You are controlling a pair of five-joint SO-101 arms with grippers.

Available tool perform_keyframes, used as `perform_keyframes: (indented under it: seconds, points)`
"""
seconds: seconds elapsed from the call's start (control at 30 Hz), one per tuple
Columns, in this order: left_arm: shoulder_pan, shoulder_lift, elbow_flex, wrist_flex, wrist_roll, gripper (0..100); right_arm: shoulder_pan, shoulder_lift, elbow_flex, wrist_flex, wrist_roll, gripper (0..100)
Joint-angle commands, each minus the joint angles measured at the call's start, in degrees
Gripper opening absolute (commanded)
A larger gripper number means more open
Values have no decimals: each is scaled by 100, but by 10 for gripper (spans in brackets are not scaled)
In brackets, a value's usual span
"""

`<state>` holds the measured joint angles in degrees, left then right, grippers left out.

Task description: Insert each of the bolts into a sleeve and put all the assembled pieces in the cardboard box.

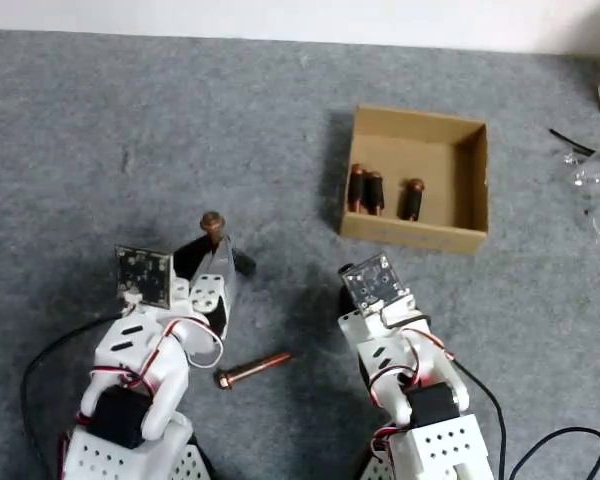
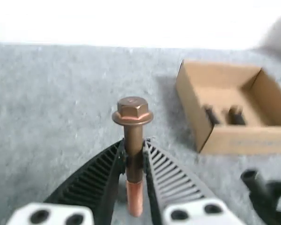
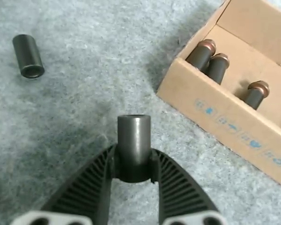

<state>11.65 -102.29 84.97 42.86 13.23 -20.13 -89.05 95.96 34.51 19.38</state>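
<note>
left jaws: grip upright bolt (image 2: pixel 133 140) | right jaws: grip sleeve (image 3: pixel 134 140) | cardboard box (image 1: pixel 410 236), upper right: three assembled pieces (image 1: pixel 374 192)

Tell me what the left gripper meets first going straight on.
Nothing, it seems: the left gripper, shut on a bolt, faces bare carpet; the cardboard box lies off to one side.

**Robotics test bench on a felt-covered table**

A grey felt mat (image 1: pixel 80 120) covers the table up to a white wall (image 1: pixel 280 15) at the far edge. The left arm (image 1: pixel 130 390) and right arm (image 1: pixel 420 400) carry bare circuit boards (image 1: pixel 143 275) and loose cables (image 1: pixel 24 400), which suggests a lab or hobby workshop.
</note>
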Motion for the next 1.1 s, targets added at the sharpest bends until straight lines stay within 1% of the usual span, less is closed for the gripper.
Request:
perform_keyframes:
  seconds: [0.0, 0.07, 0.2, 0.33, 0.47, 0.73, 0.8, 0.83, 0.97, 1.07]
  points:
    - [-22, -277, -620, -519, -70, 6, 57, -84, 259, -189, 44, 5]
    - [-31, -259, -857, -598, -114, 6, 57, -84, 259, -189, 44, 5]
    - [-40, -259, -1314, -598, -571, 6, 57, -84, 259, -189, 44, 5]
    - [-48, -259, -1640, -607, -818, 6, 57, -84, 259, -189, 44, 5]
    - [-48, -259, -2018, -607, -809, 6, 57, -84, 259, -189, 44, 5]
    - [-48, -268, -2035, -703, -809, 6, 48, -92, 259, -189, 44, 5]
    - [-13, -268, -1895, -1064, -809, 6, 40, -92, 259, -189, 44, 5]
    - [-40, -268, -1745, -1389, -809, 6, 40, -92, 259, -189, 44, 5]
    - [-13, -259, -646, -3112, -791, 6, 31, -92, 259, -189, 44, 5]
    - [-4, -259, 488, -4492, -730, 6, 31, -92, 259, -189, 44, 5]
